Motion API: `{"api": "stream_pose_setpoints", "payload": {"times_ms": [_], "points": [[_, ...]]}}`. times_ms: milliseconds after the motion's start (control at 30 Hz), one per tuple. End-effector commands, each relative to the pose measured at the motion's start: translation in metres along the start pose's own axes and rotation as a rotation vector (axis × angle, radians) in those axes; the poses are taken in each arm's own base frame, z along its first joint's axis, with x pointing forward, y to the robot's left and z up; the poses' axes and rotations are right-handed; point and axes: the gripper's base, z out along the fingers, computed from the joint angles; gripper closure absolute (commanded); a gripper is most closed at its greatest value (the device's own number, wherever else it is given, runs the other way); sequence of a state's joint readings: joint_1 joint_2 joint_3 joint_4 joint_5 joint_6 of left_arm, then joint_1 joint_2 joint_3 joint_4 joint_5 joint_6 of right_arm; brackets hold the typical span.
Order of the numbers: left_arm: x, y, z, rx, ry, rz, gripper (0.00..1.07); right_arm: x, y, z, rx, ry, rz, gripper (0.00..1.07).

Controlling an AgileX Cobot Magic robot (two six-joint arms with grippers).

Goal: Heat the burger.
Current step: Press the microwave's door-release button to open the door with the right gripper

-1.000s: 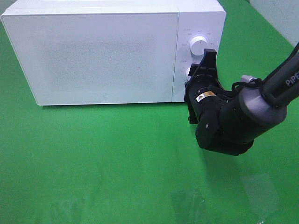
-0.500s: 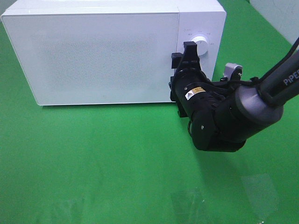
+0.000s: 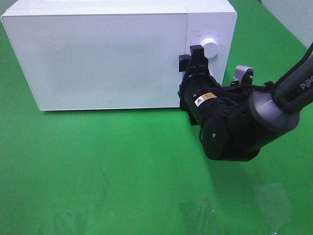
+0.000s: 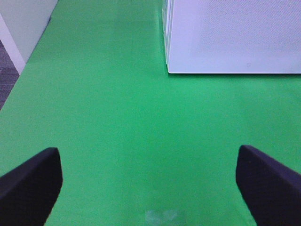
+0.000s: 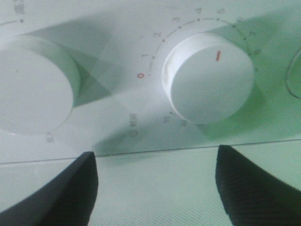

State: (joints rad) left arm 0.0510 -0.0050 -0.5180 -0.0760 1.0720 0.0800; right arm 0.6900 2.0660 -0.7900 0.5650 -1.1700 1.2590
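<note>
Left of the microwave (image 3: 107,54), over the green desk (image 3: 98,171): left gripper (image 4: 150,183), jaws spread wide, nothing in it. Microwave door (image 3: 98,73) shut; burger not in view, probably inside, cannot confirm. At the microwave's control panel (image 3: 220,29), right of the door: right gripper (image 3: 191,55), jaws parted, holding nothing, facing the timer dial (image 5: 211,77), whose red mark sits well past zero; second dial (image 5: 33,87) beside it. Judged: loading and timer-setting done; heating through and retrieval left. Count: one microwave, two dials, two grippers, no burger seen.
</note>
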Motion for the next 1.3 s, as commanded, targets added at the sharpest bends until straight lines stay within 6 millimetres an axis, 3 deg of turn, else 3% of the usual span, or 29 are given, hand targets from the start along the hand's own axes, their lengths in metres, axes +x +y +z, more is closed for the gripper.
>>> {"api": "stream_pose_setpoints", "payload": {"times_ms": [33, 267, 367, 500, 600, 633, 933, 1300], "points": [[0.001, 0.0, -0.002, -0.001, -0.019, -0.003, 0.12, -0.005, 0.007, -0.012, 0.015, 0.019, -0.077, 0.39], [0.001, 0.0, -0.002, -0.001, -0.019, -0.003, 0.13, -0.017, 0.011, -0.046, 0.08, 0.126, -0.315, 0.36], [0.001, 0.0, -0.002, -0.001, -0.019, -0.003, 0.13, -0.018, 0.012, -0.05, 0.084, 0.148, -0.367, 0.36], [0.001, 0.0, -0.002, -0.001, -0.019, -0.003, 0.13, -0.026, 0.022, -0.064, 0.129, 0.306, -0.668, 0.35], [0.001, 0.0, -0.002, -0.001, -0.019, -0.003, 0.13, -0.029, 0.024, -0.065, 0.139, 0.326, -0.708, 0.35], [0.001, 0.0, -0.002, -0.001, -0.019, -0.003, 0.13, -0.039, 0.031, -0.069, 0.185, 0.385, -0.841, 0.35], [0.001, 0.0, -0.002, -0.001, -0.019, -0.003, 0.13, -0.071, 0.063, -0.093, 0.241, 0.512, -1.163, 0.35], [0.001, 0.0, -0.002, -0.001, -0.019, -0.003, 0.13, -0.088, 0.106, -0.132, 0.293, 0.711, -1.364, 0.35]]}}
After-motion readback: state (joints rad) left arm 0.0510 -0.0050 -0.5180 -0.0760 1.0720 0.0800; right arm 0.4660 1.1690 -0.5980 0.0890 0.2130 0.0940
